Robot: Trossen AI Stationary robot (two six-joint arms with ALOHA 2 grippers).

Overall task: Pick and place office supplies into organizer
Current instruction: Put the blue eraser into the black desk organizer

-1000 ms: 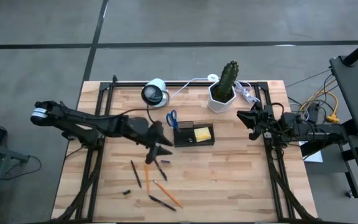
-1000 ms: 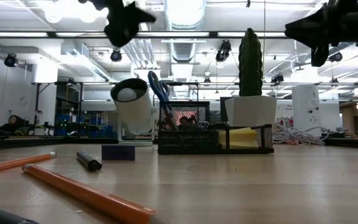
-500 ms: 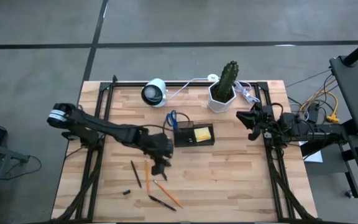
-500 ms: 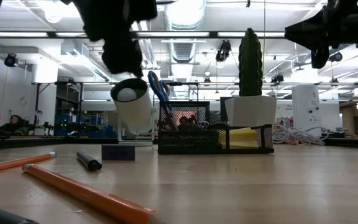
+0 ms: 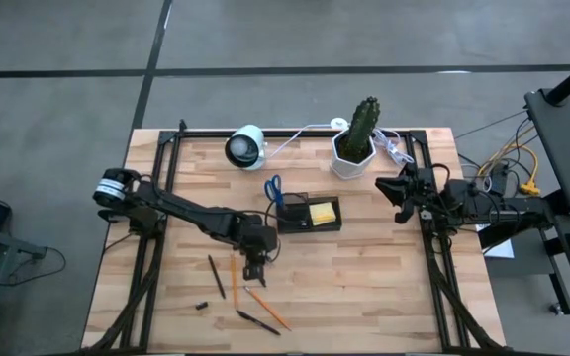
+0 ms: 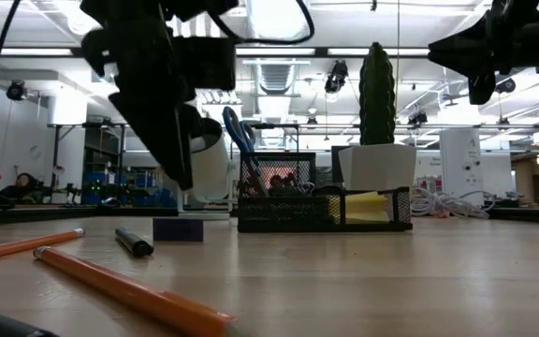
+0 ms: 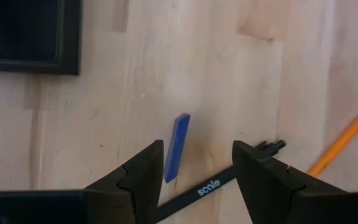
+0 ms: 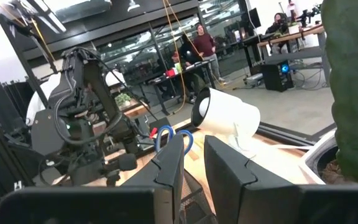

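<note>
- In the high view the left gripper (image 5: 255, 265) hides part of the supplies beneath it; the small blue piece (image 7: 177, 147) cannot be identified beyond a flat blue strip lying on the wood.
- The low view cuts off the near orange pencil (image 6: 129, 292) at the bottom edge, and the left arm's dark bulk blocks part of the white lamp (image 6: 204, 161) behind it.
- The left arm reaches from the table's left edge toward the middle, its wrist bent down. Its fingers stand apart with nothing between them, hovering over the blue piece and a black pen (image 7: 216, 185).
- The right gripper (image 5: 402, 194) waits raised at the table's right side, level with the organizer (image 5: 308, 214). Its fingers (image 8: 169, 163) are nearly together with a narrow gap and grasp nothing.
- The pen reads "scale" in white letters; no other writing is legible.
- The organizer sits mid-table, with the yellow sticky-note pad (image 5: 324, 211) in its right compartment and the blue-handled scissors (image 5: 273, 188) standing at its left end.
- Loose pencils (image 5: 265, 308) lie on the wood nearer the front, left of centre.
- The cactus pot (image 5: 352, 153) stands just behind the organizer.
</note>
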